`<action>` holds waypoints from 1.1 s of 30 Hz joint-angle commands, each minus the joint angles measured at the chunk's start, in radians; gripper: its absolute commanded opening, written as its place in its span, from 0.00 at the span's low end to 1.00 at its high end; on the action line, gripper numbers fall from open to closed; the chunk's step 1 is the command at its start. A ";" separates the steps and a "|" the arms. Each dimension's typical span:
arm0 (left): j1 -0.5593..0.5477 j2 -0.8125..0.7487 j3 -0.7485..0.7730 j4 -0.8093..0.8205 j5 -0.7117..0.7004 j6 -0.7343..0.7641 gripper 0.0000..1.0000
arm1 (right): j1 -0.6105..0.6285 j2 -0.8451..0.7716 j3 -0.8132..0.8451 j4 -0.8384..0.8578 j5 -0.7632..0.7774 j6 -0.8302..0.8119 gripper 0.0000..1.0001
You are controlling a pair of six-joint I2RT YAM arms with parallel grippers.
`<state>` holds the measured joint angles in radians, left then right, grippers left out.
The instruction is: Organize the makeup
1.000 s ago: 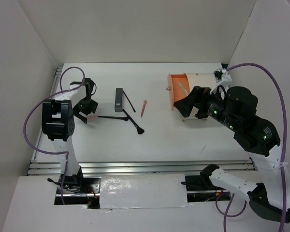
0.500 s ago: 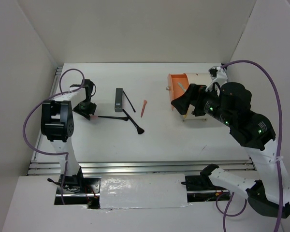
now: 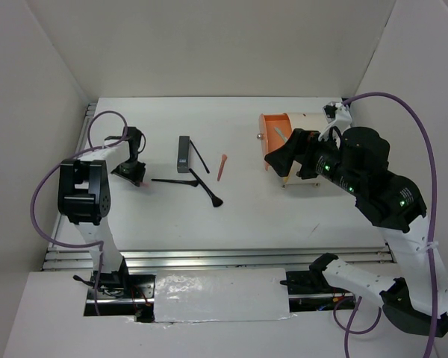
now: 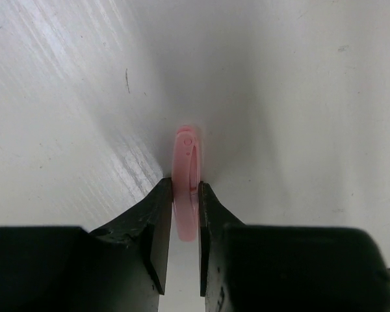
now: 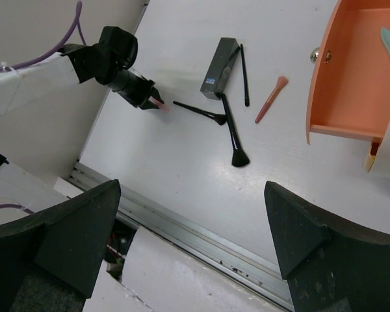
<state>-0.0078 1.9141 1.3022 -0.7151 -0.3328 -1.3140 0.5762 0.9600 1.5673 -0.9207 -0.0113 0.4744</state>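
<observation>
At the left of the counter (image 3: 246,224), our left pincer (image 4: 184,192) grips the small pink tool (image 4: 186,153) by its middle. Our right pincer (image 5: 188,218) hangs wide open by the orange drawer (image 5: 341,78). Next we should lift the tool and carry it right.

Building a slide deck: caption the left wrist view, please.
Left gripper pinches the small pink tool lying on the white table.

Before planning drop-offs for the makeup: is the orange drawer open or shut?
Open: the orange drawer juts from the cream box, interior exposed.
</observation>
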 commanded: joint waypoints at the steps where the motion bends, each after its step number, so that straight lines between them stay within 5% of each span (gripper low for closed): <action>1: 0.005 -0.013 -0.021 -0.063 0.025 0.019 0.06 | 0.005 -0.004 0.014 0.026 0.002 -0.008 1.00; 9: 0.005 -0.188 0.003 -0.067 0.075 0.125 0.00 | 0.005 0.002 -0.021 0.072 -0.041 -0.003 1.00; 18: -0.033 -0.374 0.038 -0.124 0.199 0.246 0.00 | 0.028 0.104 -0.033 0.183 -0.254 -0.010 1.00; 33: -0.118 -0.610 0.175 -0.224 0.437 0.297 0.02 | 0.301 0.580 0.037 0.517 -0.231 0.122 1.00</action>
<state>-0.1234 1.3369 1.4342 -0.9001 0.0395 -1.0489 0.8425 1.4837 1.5372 -0.5190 -0.2440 0.5793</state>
